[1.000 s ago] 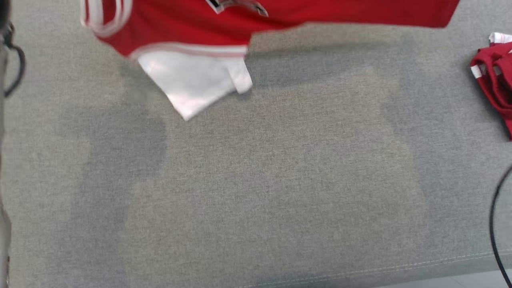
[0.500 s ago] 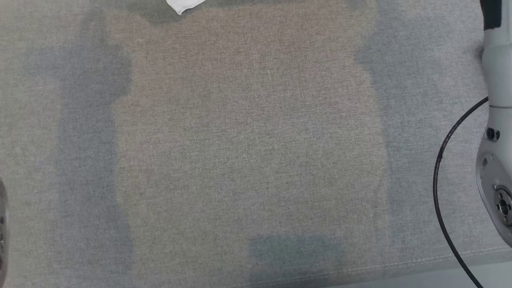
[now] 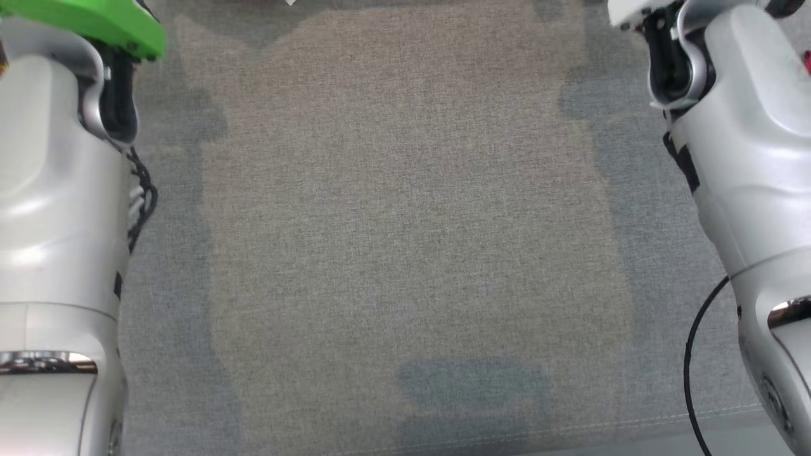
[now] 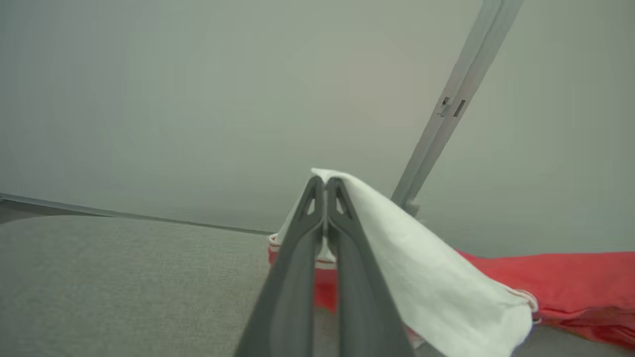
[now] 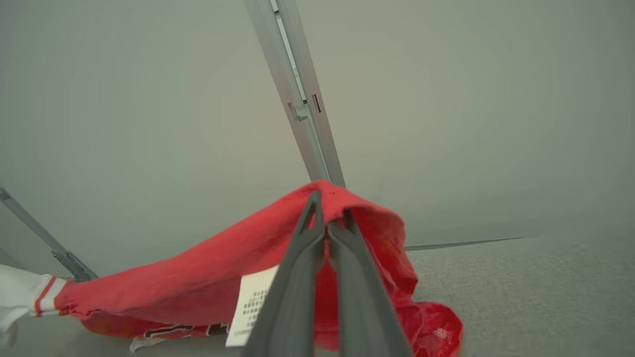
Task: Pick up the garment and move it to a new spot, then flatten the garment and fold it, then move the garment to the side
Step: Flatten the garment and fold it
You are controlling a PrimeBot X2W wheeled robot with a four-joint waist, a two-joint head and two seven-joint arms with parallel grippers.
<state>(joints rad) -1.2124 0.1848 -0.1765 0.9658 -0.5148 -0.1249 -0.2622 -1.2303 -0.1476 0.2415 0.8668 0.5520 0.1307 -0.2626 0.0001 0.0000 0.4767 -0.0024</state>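
surface (image 3: 405,221): grey woven fabric
garment (image 5: 198,282): red with a white part, raised at two ends, lower folds lay on surface
left gripper (image 4: 325,181): fingers clamped together on white part
right gripper (image 5: 327,208): fingers clamped together on red edge
tag (image 5: 250,307): white, hung beside right fingers

The head camera looks steeply down from close above the grey fabric surface (image 3: 405,221), a pale forearm (image 3: 57,221) at each side edge. The wrist cameras sit low, sighting nearly level along the left gripper (image 4: 325,184) and right gripper (image 5: 330,206) toward a plain wall (image 4: 198,99). Both share the garment (image 4: 545,277) and, seemingly, one slanted metal strut (image 4: 456,104), viewed from opposite sides. The fabric surface lies in all three views.
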